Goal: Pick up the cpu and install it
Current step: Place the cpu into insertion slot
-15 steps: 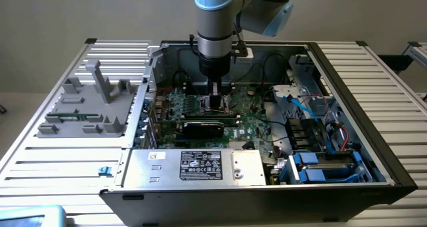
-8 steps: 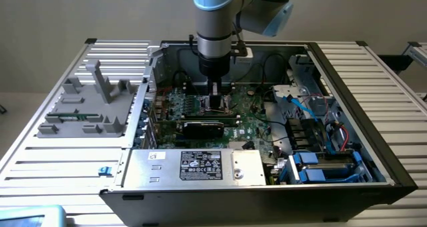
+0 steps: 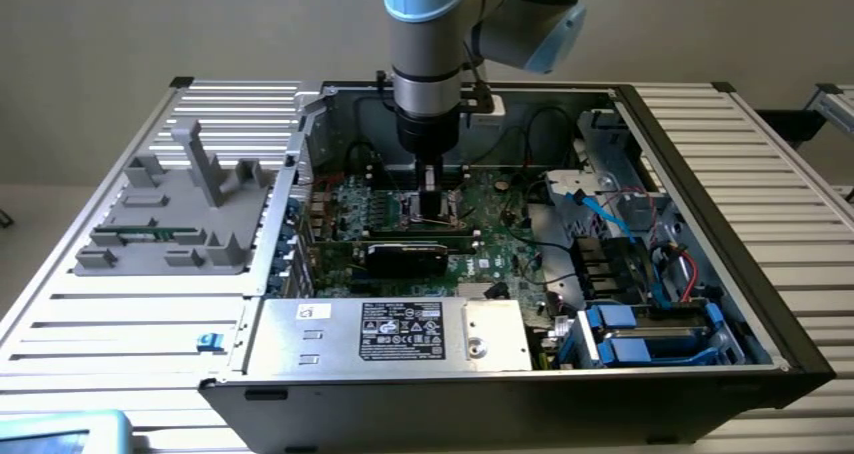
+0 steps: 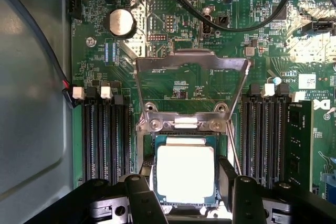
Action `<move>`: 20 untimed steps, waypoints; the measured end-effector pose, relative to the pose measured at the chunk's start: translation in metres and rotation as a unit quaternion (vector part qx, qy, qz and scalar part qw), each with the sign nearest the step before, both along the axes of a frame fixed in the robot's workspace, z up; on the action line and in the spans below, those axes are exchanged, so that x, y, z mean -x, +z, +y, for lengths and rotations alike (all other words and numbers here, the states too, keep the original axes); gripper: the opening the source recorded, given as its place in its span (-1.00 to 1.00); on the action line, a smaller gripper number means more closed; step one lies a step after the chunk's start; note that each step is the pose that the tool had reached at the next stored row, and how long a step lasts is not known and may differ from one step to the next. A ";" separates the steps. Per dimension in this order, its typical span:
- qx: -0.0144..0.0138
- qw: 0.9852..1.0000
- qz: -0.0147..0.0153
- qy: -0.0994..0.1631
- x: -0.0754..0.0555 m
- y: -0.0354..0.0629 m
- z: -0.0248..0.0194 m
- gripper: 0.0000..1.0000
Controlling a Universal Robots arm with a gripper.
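Down inside the open computer case (image 3: 627, 99), in the middle of the exterior view, the arm (image 3: 427, 54) points straight down and its gripper (image 3: 430, 209) sits low over the green motherboard (image 3: 494, 239). The case rests on a slatted metal bench (image 3: 774, 174), with its side off so the arm can get in from above.

Seen from the wrist, the gripper (image 4: 186, 176) has its black jaws on two sides of the cpu (image 4: 185, 169). They are partly spread and pressed against its edges, pinching it. This hold leaves the shiny top free and keeps the chip flat.

The cpu is right in the socket (image 4: 184, 137), and its square edges line up with the socket's square. I cannot tell if it is fully down or a little above the bottom.

Just past the socket, the metal cover frame (image 4: 191, 59) is flipped up and back. It has to be open like that, or the chip could not go in.

One memory stick (image 4: 299, 145) stands in a slot on one side of the socket, and empty slots (image 4: 105, 135) wait on the other side. A round silver battery (image 4: 120, 23) sits farther off on the board.

On the exterior view's left, a grey holder (image 3: 160, 224) lies on the bench, right beside the case.
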State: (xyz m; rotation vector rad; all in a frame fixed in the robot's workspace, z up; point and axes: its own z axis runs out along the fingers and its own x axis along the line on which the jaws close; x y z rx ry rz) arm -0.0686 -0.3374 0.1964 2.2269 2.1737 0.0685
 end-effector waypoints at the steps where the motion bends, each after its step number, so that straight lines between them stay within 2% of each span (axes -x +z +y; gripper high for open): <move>1: 0.000 1.000 0.000 0.000 0.000 -0.0002 0.0000 0.11; 20: 0.000 1.000 -0.001 -0.007 0.002 -0.0014 -0.0001 0.11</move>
